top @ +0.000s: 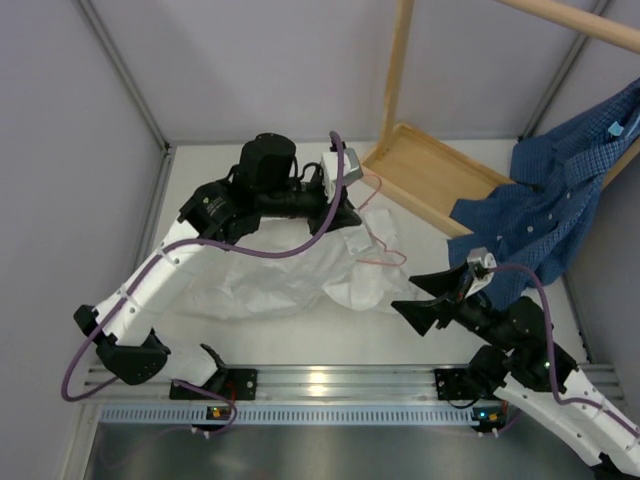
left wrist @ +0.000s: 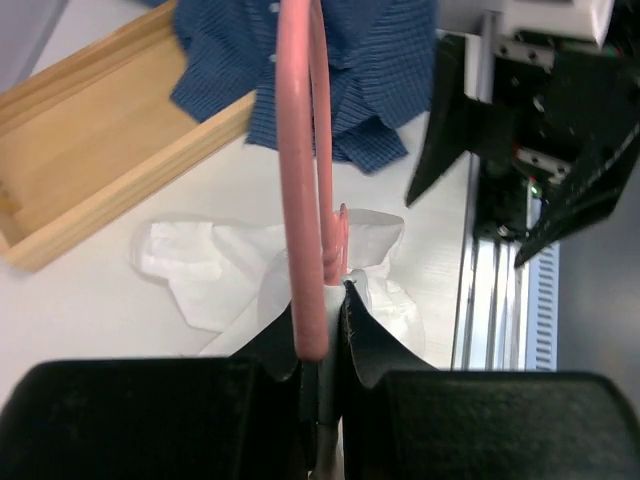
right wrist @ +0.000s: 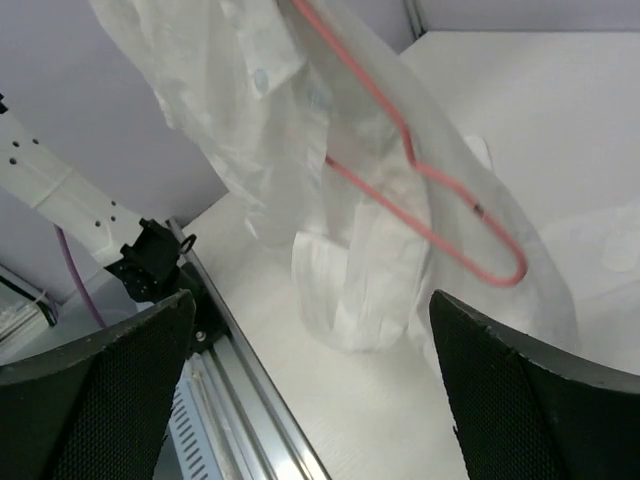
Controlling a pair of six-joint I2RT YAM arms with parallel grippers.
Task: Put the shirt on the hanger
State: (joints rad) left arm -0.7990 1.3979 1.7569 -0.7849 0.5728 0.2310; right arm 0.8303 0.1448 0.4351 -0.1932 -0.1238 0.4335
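My left gripper [top: 338, 214] is shut on the thin pink wire hanger [left wrist: 300, 150] and holds it lifted above the table; a strip of white fabric is pinched between the fingers beside the wire. The white shirt [top: 285, 275] drapes from the hanger down onto the table. In the right wrist view the shirt [right wrist: 250, 110] hangs in folds with the hanger [right wrist: 420, 190] showing through and below the fabric. My right gripper [top: 432, 300] is open and empty, just right of the shirt's lower edge, not touching it. Its jaws stand wide apart in the right wrist view [right wrist: 320, 400].
A blue checked shirt [top: 540, 210] hangs on the light wooden rack [top: 400, 70] at the back right, over its wooden tray base [top: 425, 175]. Grey walls enclose the table. The metal rail [top: 330, 380] with the arm bases runs along the near edge.
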